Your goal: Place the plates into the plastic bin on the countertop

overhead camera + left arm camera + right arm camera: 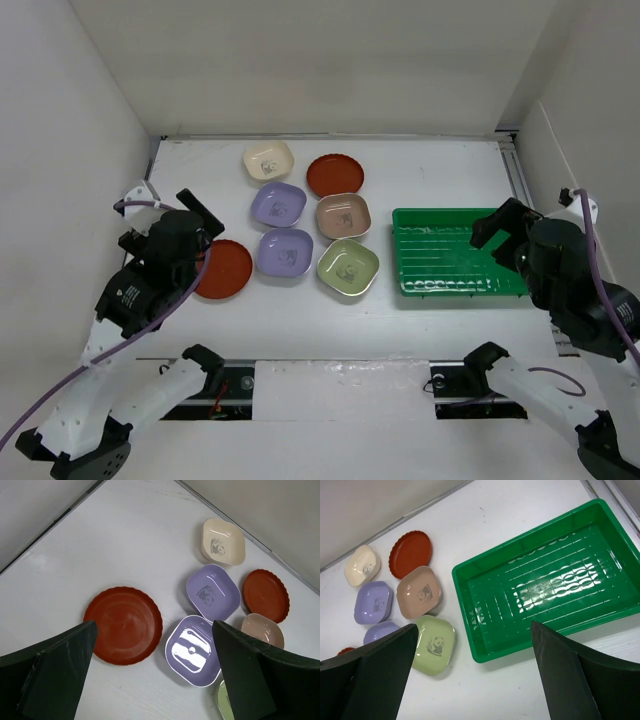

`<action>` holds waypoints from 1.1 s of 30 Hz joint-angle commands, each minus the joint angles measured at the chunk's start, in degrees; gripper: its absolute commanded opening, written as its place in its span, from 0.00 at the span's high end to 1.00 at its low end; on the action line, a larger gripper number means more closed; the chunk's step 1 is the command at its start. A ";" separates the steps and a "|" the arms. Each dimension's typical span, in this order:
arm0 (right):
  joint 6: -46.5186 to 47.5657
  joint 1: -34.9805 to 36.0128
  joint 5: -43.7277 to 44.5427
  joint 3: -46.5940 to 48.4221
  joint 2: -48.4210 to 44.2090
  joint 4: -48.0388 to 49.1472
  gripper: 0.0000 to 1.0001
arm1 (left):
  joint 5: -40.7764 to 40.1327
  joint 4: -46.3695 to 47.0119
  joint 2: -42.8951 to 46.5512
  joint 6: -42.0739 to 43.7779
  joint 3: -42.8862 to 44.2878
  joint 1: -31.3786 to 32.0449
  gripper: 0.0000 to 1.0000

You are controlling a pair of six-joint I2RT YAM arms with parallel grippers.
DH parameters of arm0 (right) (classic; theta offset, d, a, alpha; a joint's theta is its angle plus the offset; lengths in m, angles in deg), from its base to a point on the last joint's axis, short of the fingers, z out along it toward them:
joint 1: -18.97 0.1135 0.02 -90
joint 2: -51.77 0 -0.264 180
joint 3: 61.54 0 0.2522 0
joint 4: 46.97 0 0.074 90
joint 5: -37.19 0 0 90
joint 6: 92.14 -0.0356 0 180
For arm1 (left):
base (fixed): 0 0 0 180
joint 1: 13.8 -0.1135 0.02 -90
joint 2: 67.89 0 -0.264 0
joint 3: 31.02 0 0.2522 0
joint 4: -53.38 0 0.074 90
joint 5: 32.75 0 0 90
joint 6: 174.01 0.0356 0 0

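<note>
Seven plates lie on the white countertop [430, 170]: cream [268, 160], red-orange [335, 175], two lavender [278, 204] [284, 251], tan-pink [343, 216], olive green [348, 267], and a second red-orange one [225, 270] at the left. My left gripper [200, 228] hangs open above that left red-orange plate [122, 625] and the near lavender one [192, 650], holding nothing. The green plastic bin [455, 252] sits at the right with nothing in it. Over the bin's right part my right gripper [497, 228] is open and holds nothing.
White walls close in the countertop at the left, back and right. A metal rail [330, 135] runs along the back edge. Both arm bases stand at the near edge. Bare surface lies between the olive green plate [435, 642] and the bin.
</note>
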 commanded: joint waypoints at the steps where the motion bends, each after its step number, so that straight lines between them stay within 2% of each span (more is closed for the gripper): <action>1: 0.91 -0.23 0.19 -0.59 -0.36 3.33 0.00 | -1.28 0.70 0.10 -1.50 -1.01 -0.05 0.00; 7: 2.58 -0.23 -5.78 -2.61 -0.89 10.52 0.00 | -0.06 2.28 -0.95 -1.50 -2.14 -0.05 0.00; 11: 1.96 -0.23 -10.52 -3.67 2.70 16.42 0.00 | 2.49 6.75 -2.09 -0.98 -5.65 -0.05 0.00; 14: 1.96 -0.75 -13.69 -4.20 9.63 23.08 0.00 | 6.27 9.92 -2.71 -0.98 -8.73 -0.05 0.00; 17: 3.27 -2.59 -19.92 0.78 21.23 28.71 0.00 | 10.40 13.79 -4.90 0.86 -11.64 -0.05 0.00; 18: 3.98 -3.12 -21.24 2.47 27.87 29.87 0.00 | 11.02 13.19 -6.56 0.87 -11.64 -0.05 0.00; 22: 9.32 -5.76 -22.92 12.74 44.34 34.79 0.00 | 11.98 13.18 -8.25 2.19 -11.64 -0.05 0.00; 25: 11.79 -8.48 -25.63 24.07 55.50 34.28 0.00 | 13.75 14.67 -8.25 3.94 -12.87 -0.05 0.00; 26: 14.42 -8.49 -26.95 27.32 63.28 33.31 0.00 | 14.53 15.20 -7.72 3.94 -12.87 -0.05 0.00; 29: 16.10 -9.71 -27.58 40.33 77.09 27.34 0.04 | 15.33 15.82 -7.72 5.08 -13.39 -0.05 0.00; 31: 16.81 -9.72 -28.80 46.57 81.97 25.58 0.04 | 16.38 16.43 -7.72 5.70 -13.40 -0.05 0.00; 33: 17.34 -10.42 -29.59 48.70 87.07 26.45 0.05 | 16.91 16.43 -8.25 5.70 -13.40 -0.05 0.00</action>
